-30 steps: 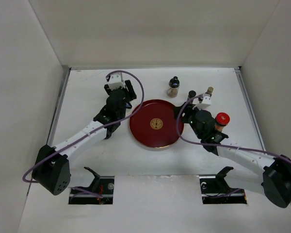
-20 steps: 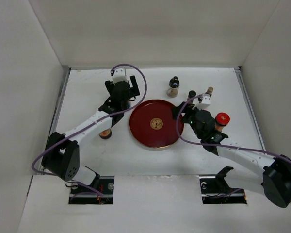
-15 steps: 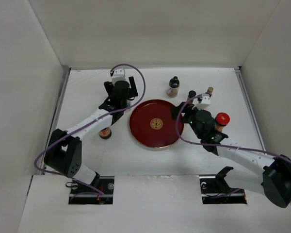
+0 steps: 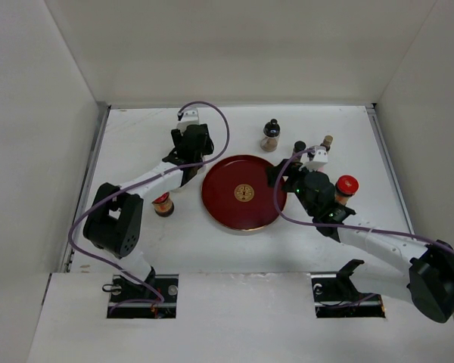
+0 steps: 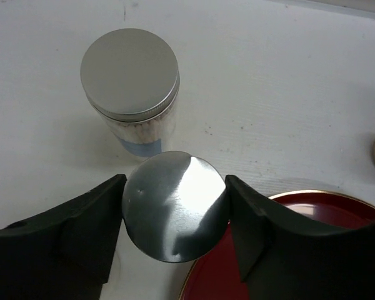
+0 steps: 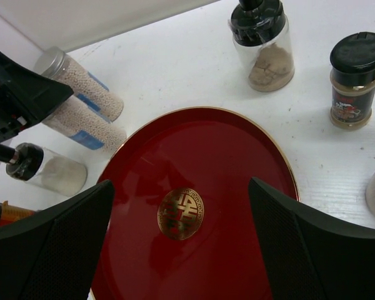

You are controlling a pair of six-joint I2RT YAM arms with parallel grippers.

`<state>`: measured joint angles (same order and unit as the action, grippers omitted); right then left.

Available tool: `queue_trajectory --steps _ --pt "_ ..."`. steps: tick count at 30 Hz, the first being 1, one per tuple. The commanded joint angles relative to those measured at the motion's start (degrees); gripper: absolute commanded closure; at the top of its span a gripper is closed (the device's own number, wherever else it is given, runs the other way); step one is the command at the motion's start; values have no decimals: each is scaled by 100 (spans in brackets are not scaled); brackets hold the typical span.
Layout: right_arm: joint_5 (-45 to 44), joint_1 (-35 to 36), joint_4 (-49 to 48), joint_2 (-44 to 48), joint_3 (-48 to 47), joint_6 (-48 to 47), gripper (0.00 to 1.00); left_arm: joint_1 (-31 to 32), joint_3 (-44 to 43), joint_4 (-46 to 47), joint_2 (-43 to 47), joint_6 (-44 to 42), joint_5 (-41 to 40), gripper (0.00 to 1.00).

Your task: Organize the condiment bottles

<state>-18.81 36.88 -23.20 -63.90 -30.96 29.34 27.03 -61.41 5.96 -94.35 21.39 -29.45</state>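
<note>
My left gripper [image 5: 175, 187] is shut on the grey top of a white shaker [image 5: 174, 215] at the left rim of the round dark red tray [image 5: 312, 250]; in the top view the left gripper [image 4: 194, 151] is behind the tray's left side. A second white shaker [image 5: 130, 74] stands just beyond. My right gripper [image 6: 181, 187] is open and empty over the tray [image 6: 200, 162]; in the top view the right gripper [image 4: 281, 178] is at its right rim. Both shakers [image 6: 87, 100] show at the left in the right wrist view.
Behind the tray stand a black-capped jar of brown powder [image 6: 262, 44] and a small black-capped bottle [image 6: 356, 81]. A red-lidded jar [image 4: 346, 184] stands by the right arm, another [image 4: 163, 203] left of the tray. A black-capped bottle of white powder [image 6: 47, 170] stands near it.
My left arm has lowered its gripper to the shakers; the left red-lidded jar came into view. The right arm has not moved.
</note>
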Motion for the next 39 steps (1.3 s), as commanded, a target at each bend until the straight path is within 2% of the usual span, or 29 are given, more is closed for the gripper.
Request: queue_trajectory --steps 1,3,5,10,14,22,32,36,39 --pt "79 60 -281 -17 -182 -51 9 44 -311 160 21 -3 -34 45" --pt "97 60 -281 -26 -191 -78 9 79 -232 230 144 -20 -130 54" --pt "97 51 -299 -35 -182 -43 9 149 -214 318 284 -108 -201 59" --pt "123 60 -308 -96 -200 -43 9 623 32 1045 1075 -511 -578 62" --pt "97 -19 -387 -35 -121 36 9 1167 -20 1364 1226 -899 -720 62" --pt "-88 -449 -466 527 222 274 11 1713 -47 1302 804 -425 -307 61" --pt "70 -757 -484 660 371 511 11 1591 -424 1813 -180 -442 -17 61" --pt "79 -722 -475 694 363 494 11 1521 -504 1830 -479 -530 -8 58" --pt "79 -749 -501 686 380 511 10 1485 -469 1839 -602 -469 19 53"
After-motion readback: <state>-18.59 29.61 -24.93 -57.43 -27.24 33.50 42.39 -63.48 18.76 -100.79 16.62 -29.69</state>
